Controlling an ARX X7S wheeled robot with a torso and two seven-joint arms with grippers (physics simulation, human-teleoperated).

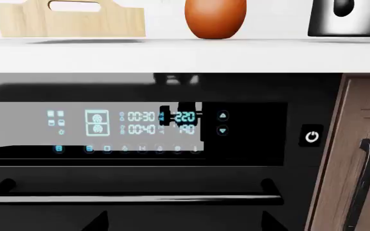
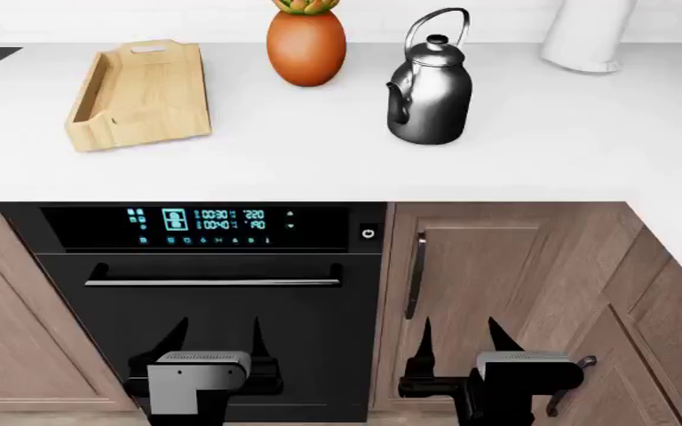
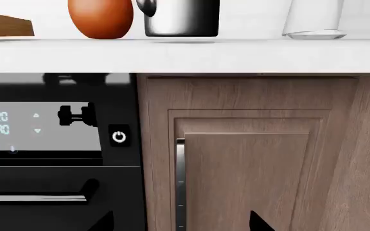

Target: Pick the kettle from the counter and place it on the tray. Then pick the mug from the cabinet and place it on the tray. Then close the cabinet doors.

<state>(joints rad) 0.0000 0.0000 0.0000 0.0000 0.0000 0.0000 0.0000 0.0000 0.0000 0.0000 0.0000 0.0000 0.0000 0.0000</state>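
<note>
The glossy dark kettle stands upright on the white counter, right of centre; its lower body also shows in the left wrist view and the right wrist view. The light wooden tray lies at the counter's left, with nothing in it. My left gripper hangs low in front of the oven, open and holding nothing. My right gripper is open too, low before a wooden cupboard door. The mug and its cabinet are out of view.
An orange egg-shaped plant pot stands between tray and kettle. A white object sits at the back right. Below the counter are a black oven with a bar handle and shut wooden cupboard doors with dark handles.
</note>
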